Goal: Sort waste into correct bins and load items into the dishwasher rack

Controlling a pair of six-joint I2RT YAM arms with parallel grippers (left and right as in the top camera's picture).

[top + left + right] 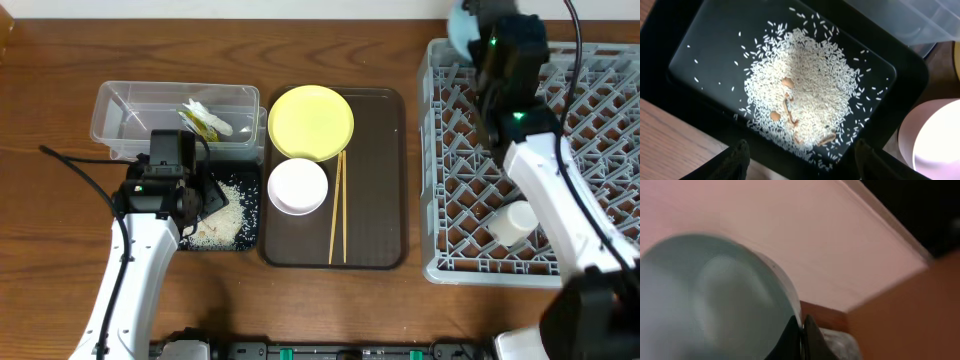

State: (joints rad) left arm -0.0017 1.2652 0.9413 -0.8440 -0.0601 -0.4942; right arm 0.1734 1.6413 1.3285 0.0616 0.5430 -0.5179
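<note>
Left of the brown tray (375, 200), rice (805, 85) lies in the black tray (715, 40); my left gripper (802, 160) hangs above it, open and empty. Chopsticks (337, 215), white bowl (297, 186) and yellow plate (311, 122) on the brown tray need loading. Farther left, the wrapper (205, 120) is in the clear tub (130, 105). To the right, the cup (514, 222) sits in the rack (600, 120). My right gripper (802, 330) pinches the light blue bowl (715, 295) above its far corner.

The overhead view looks straight down from well above and takes in the whole surface (60, 300). The left wrist view looks down from close onto the black tray (705, 45), with its own fingers (735, 162) at the bottom edge. The overhead view shares that tray and the white bowl (298, 186) beside it. The right wrist view sits very near the light blue bowl (705, 305) and is blurred; the same bowl shows at the overhead view's top edge.
</note>
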